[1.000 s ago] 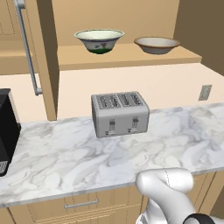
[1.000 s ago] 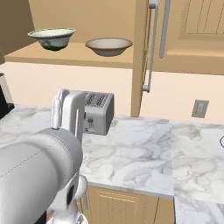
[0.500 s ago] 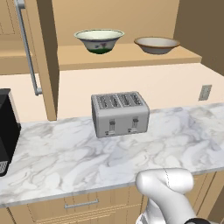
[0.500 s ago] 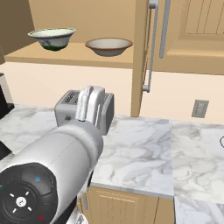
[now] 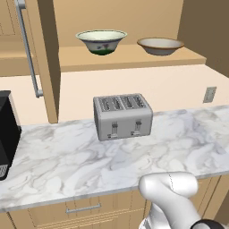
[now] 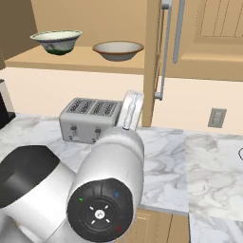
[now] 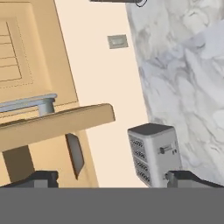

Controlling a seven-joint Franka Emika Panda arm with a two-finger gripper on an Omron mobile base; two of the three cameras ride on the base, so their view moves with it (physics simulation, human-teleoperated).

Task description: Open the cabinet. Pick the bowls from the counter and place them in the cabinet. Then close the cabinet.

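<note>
Arm (image 6: 104, 190) swung rightward past toaster (image 5: 122, 116), jaws wide apart and empty, bowls (image 5: 101, 41) inside open cabinet (image 5: 129, 56)

The cabinet (image 5: 44, 62) stands open, its doors swung out. Both bowls sit upright on its shelf: the deep cream bowl (image 5: 101, 41) beside the shallower brown-rimmed bowl (image 5: 160, 45), above the marbled countertop (image 5: 89, 156).

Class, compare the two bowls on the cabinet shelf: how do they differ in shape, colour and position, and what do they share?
The left bowl is deeper; the right bowl is shallower. The left bowl has a white painted outside and a green foot; the right bowl is plain with a brown rim. In the left base view the left bowl sits nearer the open door, and the right bowl nearer the shelf's far end. Both stand upright, apart, on the same shelf.
</note>
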